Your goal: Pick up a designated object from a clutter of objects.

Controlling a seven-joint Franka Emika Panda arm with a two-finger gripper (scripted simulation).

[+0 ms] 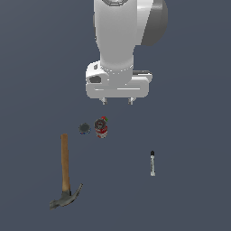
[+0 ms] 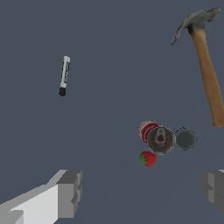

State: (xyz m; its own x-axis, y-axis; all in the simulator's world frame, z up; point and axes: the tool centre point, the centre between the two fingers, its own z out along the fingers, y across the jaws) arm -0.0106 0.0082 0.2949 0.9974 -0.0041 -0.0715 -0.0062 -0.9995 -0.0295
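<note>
The gripper (image 1: 117, 101) hung high above the floor with its fingers (image 2: 69, 192) wide apart and nothing between them. The white marker (image 1: 152, 163) lay alone on the exterior view's right, well apart from the can (image 1: 101, 128). The hammer (image 1: 66, 175) lay on the left, nearer the camera.

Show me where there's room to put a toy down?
Lots of bare floor lies between the hammer and the marker, and beyond the marker. It's crowded where the can, strawberry and dark round piece bunch together.
</note>
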